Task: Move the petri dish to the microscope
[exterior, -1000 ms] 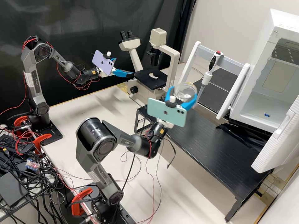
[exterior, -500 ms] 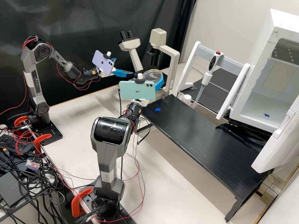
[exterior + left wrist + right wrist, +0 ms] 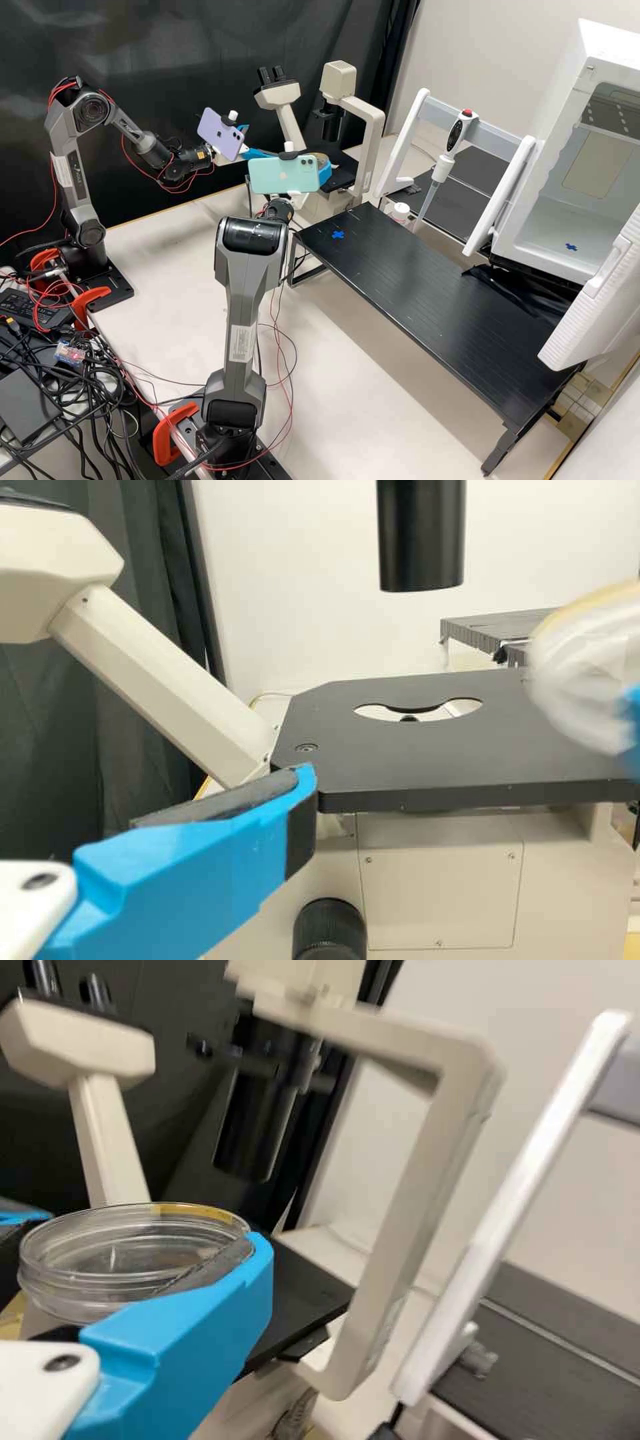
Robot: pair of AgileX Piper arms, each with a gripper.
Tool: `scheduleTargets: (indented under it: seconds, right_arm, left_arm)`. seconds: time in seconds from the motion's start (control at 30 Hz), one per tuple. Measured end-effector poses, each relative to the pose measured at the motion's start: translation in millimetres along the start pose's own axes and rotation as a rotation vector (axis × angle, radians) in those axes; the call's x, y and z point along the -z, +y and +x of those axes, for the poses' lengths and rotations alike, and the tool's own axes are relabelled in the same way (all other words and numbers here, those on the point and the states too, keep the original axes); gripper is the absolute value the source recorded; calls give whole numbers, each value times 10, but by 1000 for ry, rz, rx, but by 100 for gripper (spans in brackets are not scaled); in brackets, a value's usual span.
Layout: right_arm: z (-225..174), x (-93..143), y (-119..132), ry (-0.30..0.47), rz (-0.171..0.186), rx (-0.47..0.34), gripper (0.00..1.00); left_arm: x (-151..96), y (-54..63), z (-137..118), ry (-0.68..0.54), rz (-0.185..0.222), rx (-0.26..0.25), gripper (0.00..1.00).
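Note:
In the high view my right gripper (image 3: pixel 325 173), on the arm with the mint phone, is shut on the clear petri dish (image 3: pixel 321 162). They are beside the near left part of the microscope (image 3: pixel 341 168) stage. My left gripper (image 3: pixel 264 143), with the purple phone, stands open left of the microscope. In the left wrist view a finger of my left gripper (image 3: pixel 205 855) shows before the bare black stage (image 3: pixel 400 765), while the blurred dish (image 3: pixel 585 670) hangs at one side. In the right wrist view the dish (image 3: pixel 90 1305) lies against a finger of my right gripper (image 3: pixel 195 1325).
A low black table (image 3: pixel 427 293) with a blue cross mark runs beside the microscope. Past it are a pipette (image 3: pixel 445 157) on a white stand and an open white chamber (image 3: pixel 553 227). The microscope's lamp column (image 3: pixel 330 120) overhangs the stage.
My right arm has swung left and away from above the black table to the microscope, carrying the dish. The blue cross on the table is uncovered. The left arm has stayed still.

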Motion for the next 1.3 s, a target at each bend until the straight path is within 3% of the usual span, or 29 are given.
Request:
scheduleTargets:
  seconds: [0.07, 0.2, 0.47, 0.63, 0.97, 1.3]
  right_arm:
    - [105, -53, -59, -16, 8, 18, 0]
    - [272, -112, -155, -34, 61, 41, 0]
    - [512, -117, -286, -21, 129, 43, 0]
    - [645, -121, -386, -32, 173, 88, 0]
    - [904, -90, -432, -39, 190, 134, 0]
    - [1116, -218, -400, -104, 187, 99, 0]
  left_arm:
    - [0, 0, 0, 0, 0, 0, 100]
    - [0, 0, 0, 0, 0, 0, 100]
    - [0, 0, 0, 0, 0, 0, 100]
    - [0, 0, 0, 0, 0, 0, 100]
    - [0, 0, 0, 0, 0, 0, 100]
    - [0, 0, 0, 0, 0, 0, 100]
